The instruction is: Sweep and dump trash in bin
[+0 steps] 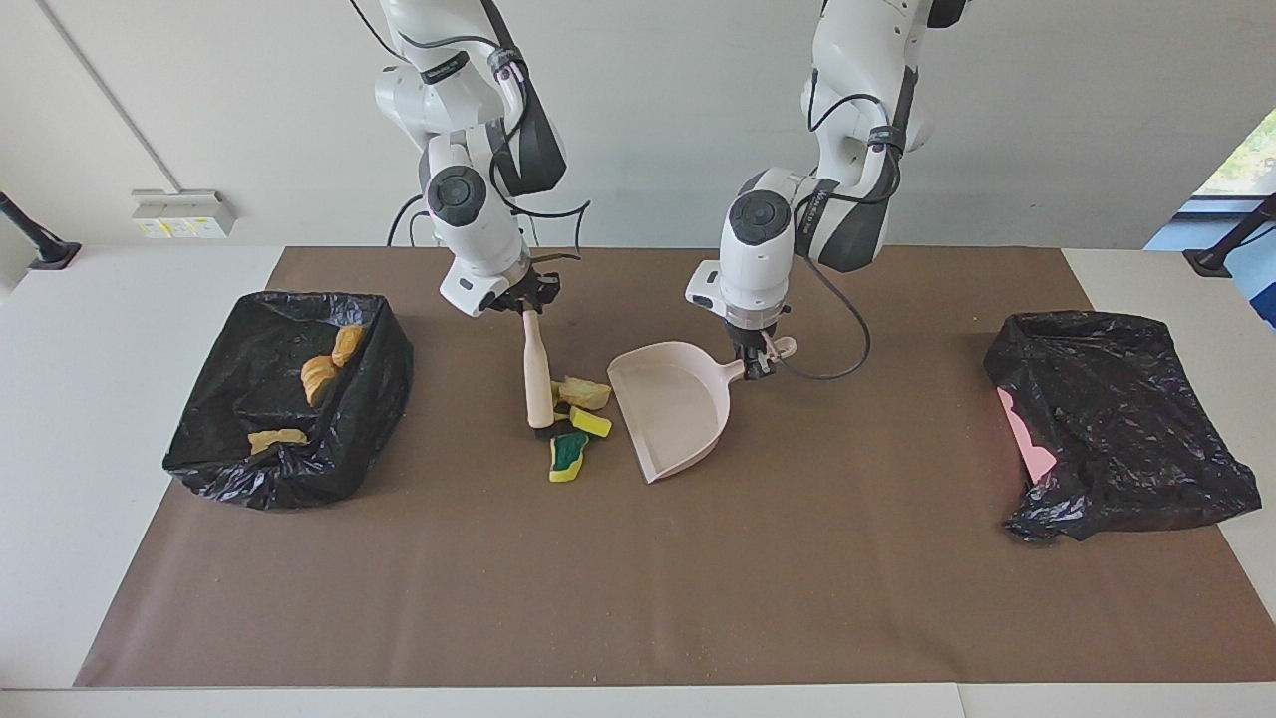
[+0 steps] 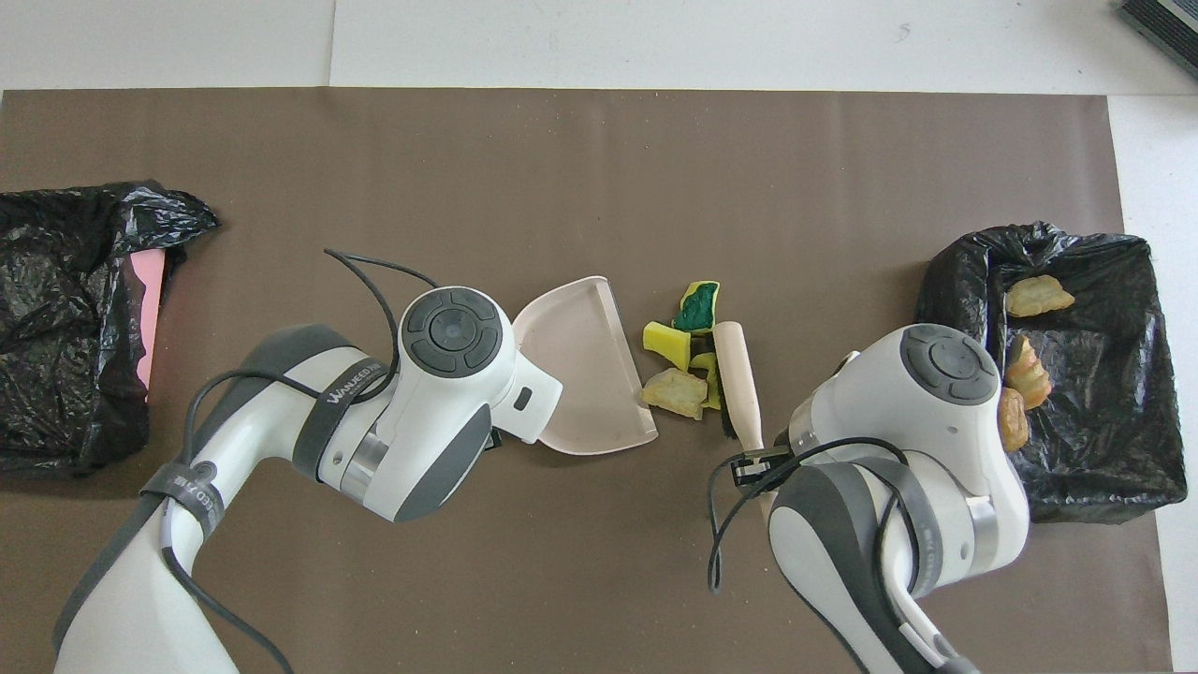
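Note:
My right gripper (image 1: 525, 299) is shut on the handle of the cream brush (image 1: 538, 384), whose dark bristles rest on the mat. Packed against the brush (image 2: 739, 388) lie a beige bread chunk (image 1: 585, 393), a yellow sponge chunk (image 1: 590, 423) and a green-and-yellow sponge chunk (image 1: 566, 457). Another yellow sponge piece (image 2: 708, 374) is pressed to the bristles. My left gripper (image 1: 753, 364) is shut on the handle of the pale pink dustpan (image 1: 668, 409), whose open mouth faces the trash and nearly touches the bread chunk (image 2: 674, 391). Golden pastries (image 1: 319, 377) lie in the black-lined bin (image 1: 374, 399).
The bin (image 2: 955, 271) stands at the right arm's end of the brown mat. A crumpled black bag (image 1: 1116, 419) with something pink showing lies at the left arm's end. The mat's edge farthest from the robots is bare.

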Tool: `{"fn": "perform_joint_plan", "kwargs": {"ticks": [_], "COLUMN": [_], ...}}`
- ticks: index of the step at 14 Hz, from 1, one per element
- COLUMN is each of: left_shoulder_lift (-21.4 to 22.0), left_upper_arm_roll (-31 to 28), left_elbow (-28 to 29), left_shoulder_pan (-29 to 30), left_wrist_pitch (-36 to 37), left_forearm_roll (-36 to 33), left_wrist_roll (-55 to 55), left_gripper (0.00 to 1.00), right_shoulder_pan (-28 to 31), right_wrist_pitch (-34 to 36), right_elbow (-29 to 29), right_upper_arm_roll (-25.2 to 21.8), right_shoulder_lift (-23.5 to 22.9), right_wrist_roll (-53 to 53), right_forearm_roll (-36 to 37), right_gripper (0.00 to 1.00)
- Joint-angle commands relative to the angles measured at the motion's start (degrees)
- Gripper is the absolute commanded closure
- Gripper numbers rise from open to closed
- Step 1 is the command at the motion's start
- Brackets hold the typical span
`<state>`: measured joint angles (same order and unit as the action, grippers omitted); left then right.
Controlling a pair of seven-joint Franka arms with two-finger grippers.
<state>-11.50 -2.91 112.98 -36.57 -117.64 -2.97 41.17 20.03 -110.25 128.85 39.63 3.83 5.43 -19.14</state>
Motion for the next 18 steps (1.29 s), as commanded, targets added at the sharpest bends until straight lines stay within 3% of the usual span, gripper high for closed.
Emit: {"fn": "perform_joint_plan", "kwargs": {"ticks": [1, 3, 7, 9, 11, 15, 16, 18], "left_shoulder_lift": [3.15, 3.16, 3.24, 3.33, 3.33, 3.42, 3.42, 3.51], "left_upper_arm_roll": [-0.43, -0.52, -0.43, -0.43, -0.43, -0.43, -0.43, -0.43], "left_elbow": [4.62, 4.62, 5.06, 5.32, 5.32, 5.41, 5.41, 6.02], "left_shoulder_pan": [-0.95, -0.95, -0.95, -0.95, -0.95, -0.95, -0.95, -0.95], "left_wrist_pitch": [-1.8, -2.59, -3.3, -3.73, -3.74, -3.74, -3.74, -3.65], "left_forearm_roll": [-1.08, -1.08, -1.08, -1.08, -1.08, -1.08, -1.08, -1.08], "left_wrist_roll": [0.66, 0.49, 0.57, 0.49, 0.22, -0.31, -0.31, -0.31], "left_gripper": [1.0, 1.0, 1.0, 1.0, 1.0, 1.0, 1.0, 1.0], "right_shoulder_pan": [-0.87, -1.3, 0.54, 1.59, 1.25, 1.33, 0.72, -0.59], "right_wrist_pitch": [1.69, 5.28, 16.1, 16.82, 12.63, 7.51, 7.42, 6.97], "right_elbow": [-1.22, -5.77, -16.06, -18.62, -18.98, -23.1, -23.37, -20.67], "right_upper_arm_roll": [0.27, 0.18, -0.52, -0.52, -0.35, 0.0, 0.09, 0.27], "right_shoulder_lift": [-0.31, -1.71, -3.56, -3.82, -5.84, -16.98, -18.32, -18.51], "right_wrist_roll": [-0.69, 0.1, 2.91, 2.74, 2.04, -2.36, -2.36, -2.62], "right_forearm_roll": [-7.29, -10.04, -8.91, -1.31, 10.55, 30.95, 34.13, 33.91], "right_gripper": [1.0, 1.0, 1.0, 1.0, 1.0, 1.0, 1.0, 1.0]}}
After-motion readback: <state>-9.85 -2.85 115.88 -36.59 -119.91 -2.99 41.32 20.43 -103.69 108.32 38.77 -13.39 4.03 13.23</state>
